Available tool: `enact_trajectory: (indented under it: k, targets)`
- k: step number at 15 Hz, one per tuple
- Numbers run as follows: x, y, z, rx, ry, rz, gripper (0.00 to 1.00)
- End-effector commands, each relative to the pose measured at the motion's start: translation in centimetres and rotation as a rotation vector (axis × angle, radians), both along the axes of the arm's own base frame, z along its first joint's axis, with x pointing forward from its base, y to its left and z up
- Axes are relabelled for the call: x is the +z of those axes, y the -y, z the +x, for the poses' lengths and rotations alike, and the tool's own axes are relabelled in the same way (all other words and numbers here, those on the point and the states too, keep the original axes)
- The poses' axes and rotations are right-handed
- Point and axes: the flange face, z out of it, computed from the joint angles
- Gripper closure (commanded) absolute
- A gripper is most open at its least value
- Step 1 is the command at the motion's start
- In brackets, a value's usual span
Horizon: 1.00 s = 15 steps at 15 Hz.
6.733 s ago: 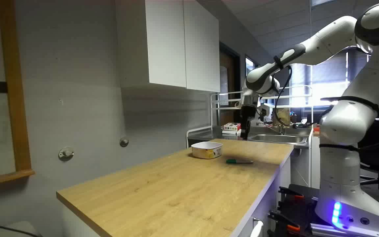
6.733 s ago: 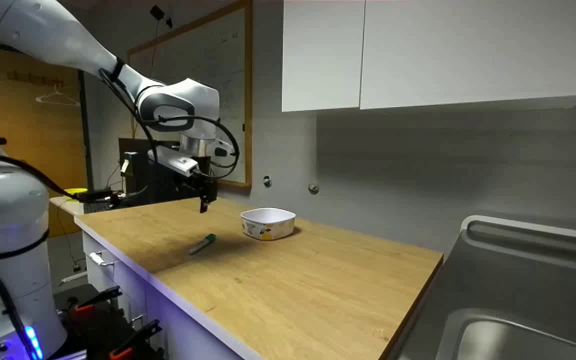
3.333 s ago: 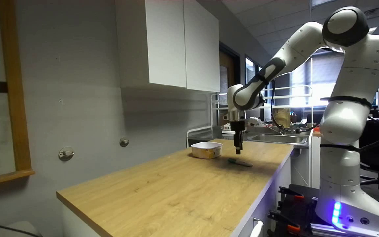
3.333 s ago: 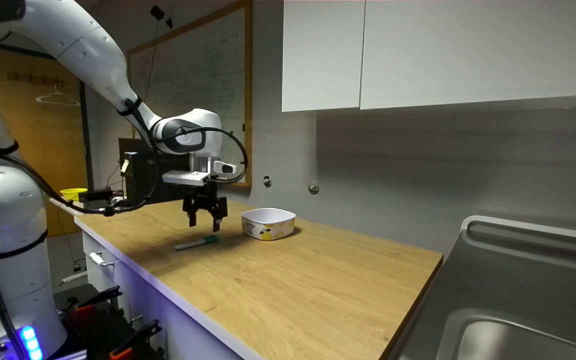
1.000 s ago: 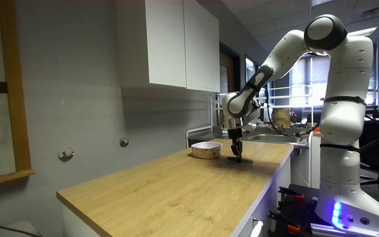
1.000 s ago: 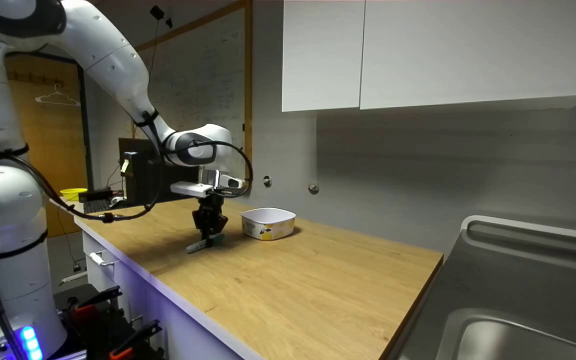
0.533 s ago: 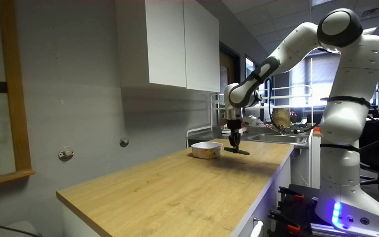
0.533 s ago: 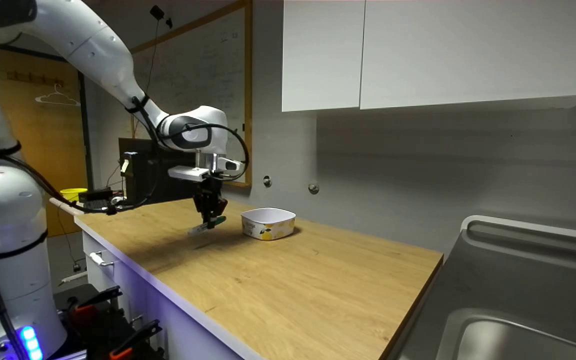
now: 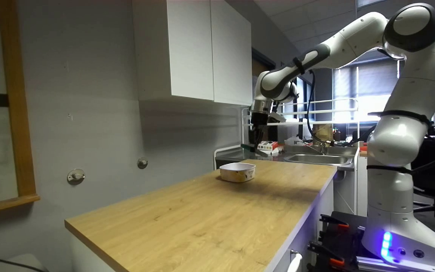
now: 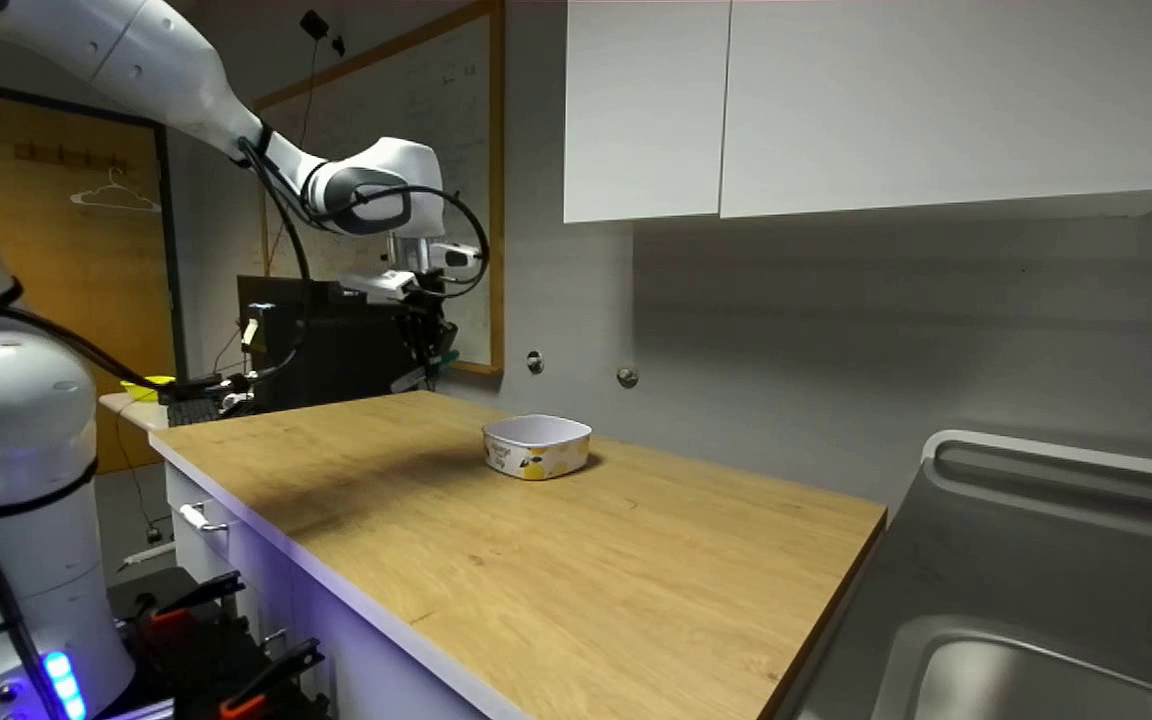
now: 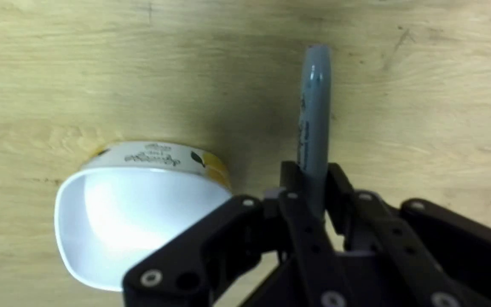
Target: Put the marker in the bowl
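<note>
My gripper [image 11: 312,175] is shut on the marker, which is raised well above the countertop. The marker's grey barrel [image 11: 317,98] points up the wrist view, while its cap end is hidden behind the fingers. Its green cap [image 10: 448,358] shows in both exterior views, and the marker looks tilted. The bowl [image 9: 237,175] stands upright on the counter, white inside with a lemon pattern on its wall [image 11: 156,155]. In the wrist view it lies left of the gripper, partly covered by a finger linkage. Gripper and marker are higher than the bowl's rim and apart from it.
The wooden countertop [image 10: 576,560] carries the bowl. A white wall cabinet [image 9: 210,49] hangs above the counter's back side. A metal sink [image 9: 317,159] adjoins one end of the counter, with a small box [image 9: 267,146] near it.
The gripper, open above the marker several seconds ago, closed around it on the counter. Over the last second it rose with the marker, which now tilts. The bowl has stayed put.
</note>
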Motion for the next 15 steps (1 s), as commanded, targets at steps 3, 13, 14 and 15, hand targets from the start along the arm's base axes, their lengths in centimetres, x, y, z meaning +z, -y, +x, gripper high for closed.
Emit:
enact_trajectory:
  k: [3, 13, 14, 15]
  targets:
    - [4.0, -3.8, 6.1, 0.056, 0.053, 0.027, 0.9]
    - [2.8, -0.6, 20.7, 0.051, -0.018, -0.012, 0.9]
    - [2.5, 0.4, 21.5, 0.044, -0.031, -0.012, 0.9]
    - [2.1, 1.6, 22.2, 0.031, -0.043, -0.012, 0.9]
